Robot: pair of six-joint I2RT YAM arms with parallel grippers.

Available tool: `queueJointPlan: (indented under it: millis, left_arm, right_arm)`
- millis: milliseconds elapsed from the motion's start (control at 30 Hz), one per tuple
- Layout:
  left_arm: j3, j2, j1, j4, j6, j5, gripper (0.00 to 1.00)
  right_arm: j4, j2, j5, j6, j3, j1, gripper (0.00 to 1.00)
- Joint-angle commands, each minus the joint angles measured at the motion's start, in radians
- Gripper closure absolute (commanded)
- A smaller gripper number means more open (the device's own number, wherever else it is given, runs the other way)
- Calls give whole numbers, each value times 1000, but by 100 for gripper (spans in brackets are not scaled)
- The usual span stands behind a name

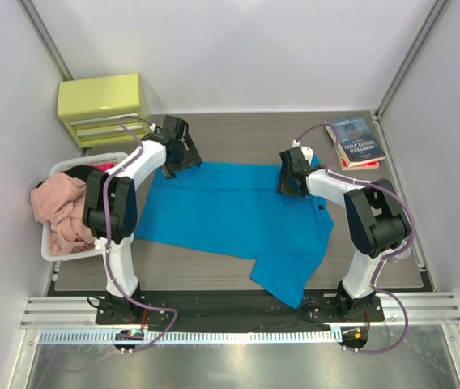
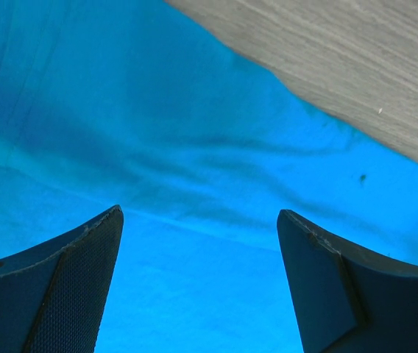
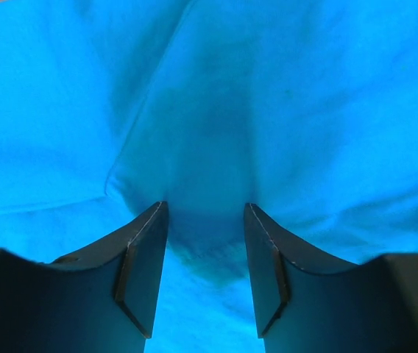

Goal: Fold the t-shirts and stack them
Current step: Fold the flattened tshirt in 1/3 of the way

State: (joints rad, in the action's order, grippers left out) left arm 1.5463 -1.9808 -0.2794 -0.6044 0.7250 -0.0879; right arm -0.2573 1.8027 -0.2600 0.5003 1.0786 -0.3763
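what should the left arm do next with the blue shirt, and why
Probably lower the left gripper and close it on the far edge of the turquoise t-shirt: its jaws stand wide open over flat cloth near that edge, while the right gripper straddles a raised fold.

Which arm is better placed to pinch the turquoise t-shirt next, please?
Probably right arm: its jaws straddle a raised crease in the turquoise cloth t-shirt; left arm's jaws hang over flat cloth.
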Motion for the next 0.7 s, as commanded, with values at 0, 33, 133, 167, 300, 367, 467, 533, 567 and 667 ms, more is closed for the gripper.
queueJointPlan:
  millis: [0, 33, 133, 167, 300, 367, 467, 533, 567, 667]
  left_arm:
    - [81, -18, 11, -11, -22, -29, 14]
    - [93, -29, 16, -12, -16, -26, 14]
    - [153, -73, 49, -34, 25, 19, 14]
    - [155, -82, 57, -34, 34, 23, 15]
    - [163, -119, 65, -23, 65, 20, 17]
    - [164, -133, 63, -11, 71, 19, 21]
    - [182, -159, 68, -20, 73, -12, 25]
    - [195, -179, 74, -41, 74, -16, 28]
    - [195, -184, 77, -46, 77, -24, 29]
    - [176, -191, 80, -52, 88, -33, 31]
  right_arm:
    - [-52, -91, -60, -23, 101, 2, 47]
    - [-66, -92, -77, -29, 130, 4, 46]
    - [-129, -62, -110, -40, 259, 30, 43]
    - [-132, -39, -119, -39, 294, 37, 42]
    - [-143, 38, -120, -23, 340, 82, 41]
    - [-145, 69, -128, -20, 340, 89, 41]
    - [-145, 119, -130, -8, 334, 114, 41]
    - [-139, 144, -125, 4, 322, 132, 41]
    - [-137, 152, -120, 18, 310, 137, 42]
    - [-126, 167, -111, 30, 279, 143, 42]
